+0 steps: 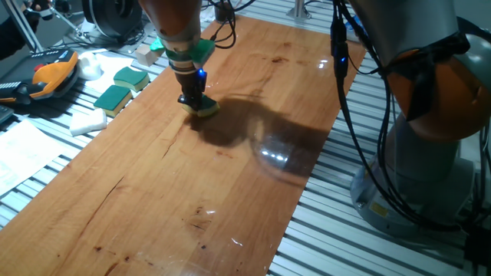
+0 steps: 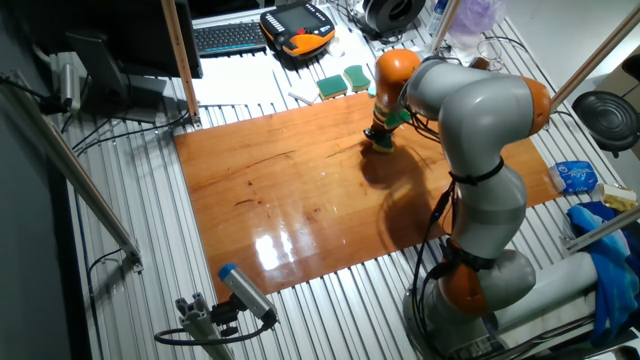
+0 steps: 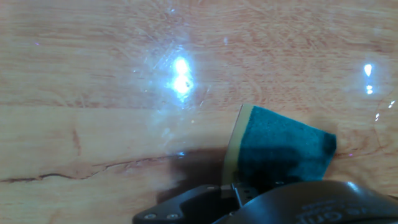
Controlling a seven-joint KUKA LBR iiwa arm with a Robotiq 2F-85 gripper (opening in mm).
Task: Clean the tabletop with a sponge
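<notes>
While the gripper point(image 1: 195, 102) is standing upright, its fingers are clamping the sponge point(image 1: 204, 108) between them, and the sponge is pressing flat on the tabletop point(image 1: 230, 184) directly under the fingertips

Reaching down at the upper centre of one fixed view, wrist pointing straight downward, gripper point(image 1: 196, 102) closing its fingers on the sponge point(image 1: 204, 108), pressing against the tabletop point(image 1: 192, 176).
</notes>
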